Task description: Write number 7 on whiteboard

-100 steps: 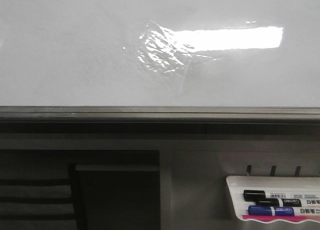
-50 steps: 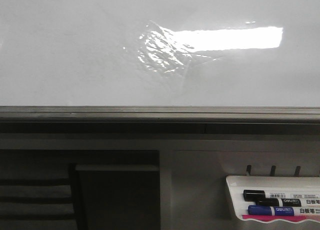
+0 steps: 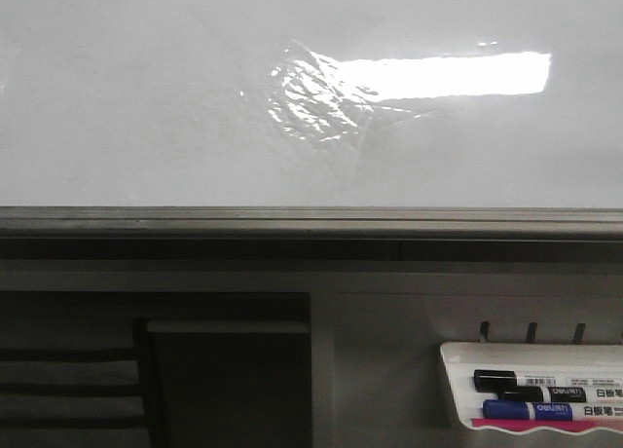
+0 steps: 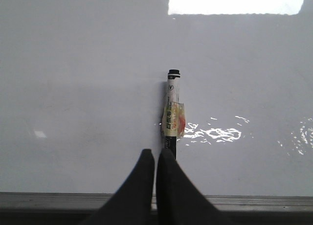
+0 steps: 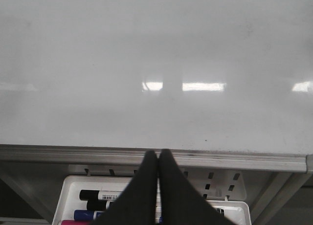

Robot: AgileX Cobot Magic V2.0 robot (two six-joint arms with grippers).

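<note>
**Marker not yet gripped, board still blank**

The left fingers [image 4: 155, 159] are shut with nothing between them, and a marker [image 4: 172, 107] rests upright against the whiteboard [image 4: 88, 88] beyond them, its dark ends pointing up and down and a yellowish label wrapped round its barrel. The right fingers [image 5: 157, 161] are pressed together with nothing between them, hanging over the marker tray [image 5: 68, 186] just below the whiteboard's grey frame [image 5: 220, 160].

No stroke of the number 7 shows anywhere on the whiteboard, so my reading is that the writing has not started: the marker is not in hand and the step now is grasping it. The writing after that, I'd say, calls for light, even contact and a short sideways bar before the long slanting downstroke, with the marker kept from slipping in the grip.

The front view shows neither arm, only the whiteboard with its wrinkled film patch [image 3: 316, 97] and the tray below the frame holding a black marker [image 3: 531, 380] and a blue marker [image 3: 531, 409]. Only the left wrist view shows the marker on the board; only the right wrist view looks down into the tray from above.
</note>
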